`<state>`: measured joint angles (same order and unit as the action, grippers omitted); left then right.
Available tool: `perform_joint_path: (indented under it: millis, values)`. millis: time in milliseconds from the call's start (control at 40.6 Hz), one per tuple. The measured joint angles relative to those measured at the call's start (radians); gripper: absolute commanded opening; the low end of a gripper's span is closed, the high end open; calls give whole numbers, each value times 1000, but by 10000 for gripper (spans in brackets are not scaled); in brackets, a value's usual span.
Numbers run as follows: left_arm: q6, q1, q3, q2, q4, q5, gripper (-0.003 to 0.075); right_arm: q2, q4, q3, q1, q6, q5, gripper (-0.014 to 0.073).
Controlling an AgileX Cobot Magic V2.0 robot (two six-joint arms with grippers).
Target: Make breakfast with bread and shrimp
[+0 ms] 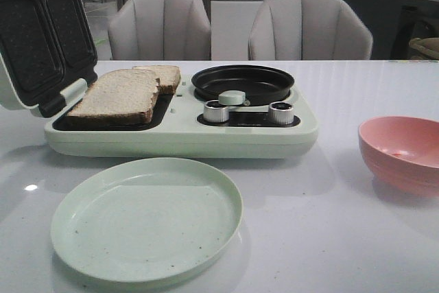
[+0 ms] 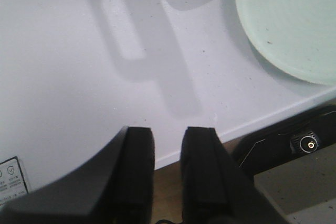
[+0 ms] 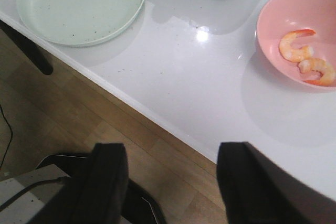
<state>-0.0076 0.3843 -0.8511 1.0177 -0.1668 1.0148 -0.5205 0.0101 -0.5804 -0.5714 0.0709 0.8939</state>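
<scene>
Two slices of bread lie side by side on the left plate of the pale green breakfast maker (image 1: 178, 135): a large near slice (image 1: 116, 94) and a second one (image 1: 163, 75) behind it. Two orange-pink shrimp (image 3: 296, 48) (image 3: 317, 71) lie in the pink bowl (image 3: 273, 19) at the table's right. My left gripper (image 2: 168, 129) hangs over the table's front edge, its fingers a small gap apart with nothing between them. Off the front edge and over the floor, my right gripper (image 3: 172, 148) is wide open and empty. Neither gripper shows in the front view.
The maker's lid (image 1: 41, 39) stands open at the left, and a black round pan (image 1: 242, 81) sits on its right half above two knobs. An empty pale green plate (image 1: 146, 217) lies in front of the maker. Two chairs stand behind the table.
</scene>
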Motion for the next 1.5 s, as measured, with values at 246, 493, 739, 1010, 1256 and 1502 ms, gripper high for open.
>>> perform_joint_path:
  millis: [246, 493, 739, 1010, 1256, 1502]
  values:
    - [113, -227, -155, 196, 125, -22, 99, 0, 0, 0, 0, 0, 0, 478]
    - [243, -456, -321, 350, 314, -26, 99, 0, 0, 0, 0, 0, 0, 478]
    - [262, -606, -486, 511, 447, -26, 99, 0, 0, 0, 0, 0, 0, 478]
    - [267, -651, -628, 663, 614, -85, 99, 0, 0, 0, 0, 0, 0, 478]
    - [269, -622, -658, 716, 765, -129, 99, 0, 0, 0, 0, 0, 0, 478]
    - [330, -538, -659, 719, 797, -122, 99, 0, 0, 0, 0, 0, 0, 478]
